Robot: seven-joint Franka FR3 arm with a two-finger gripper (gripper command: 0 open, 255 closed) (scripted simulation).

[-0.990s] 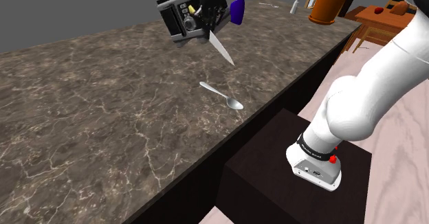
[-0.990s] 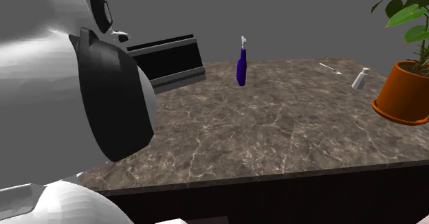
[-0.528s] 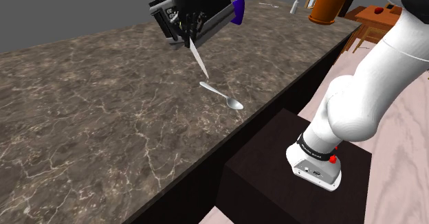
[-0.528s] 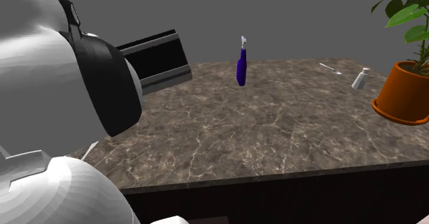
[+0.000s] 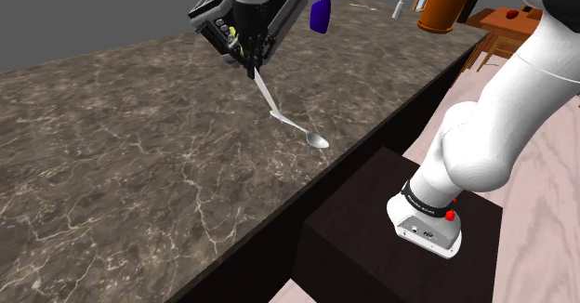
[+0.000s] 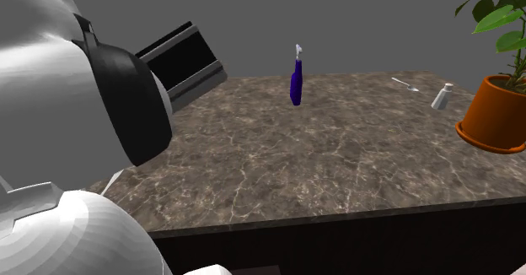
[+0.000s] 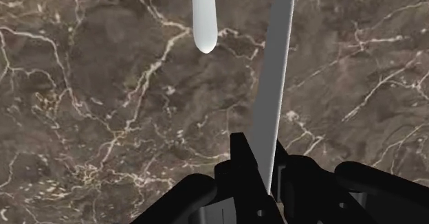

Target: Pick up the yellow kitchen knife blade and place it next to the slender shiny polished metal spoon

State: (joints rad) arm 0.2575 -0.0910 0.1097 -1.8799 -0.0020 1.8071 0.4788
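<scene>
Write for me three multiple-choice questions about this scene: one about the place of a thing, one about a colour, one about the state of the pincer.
1. How is the pincer? A. open B. shut on nothing C. shut on the knife
2. Which colour has the spray bottle? A. green B. purple C. red
3. Where does the spoon lie? A. in the pincer B. on the counter, near the knife's tip C. on the spray bottle
Key: 1 C, the wrist view shows it clasping the blade; 2 B, its body is purple; 3 B, its handle end lies by the blade's tip.
</scene>
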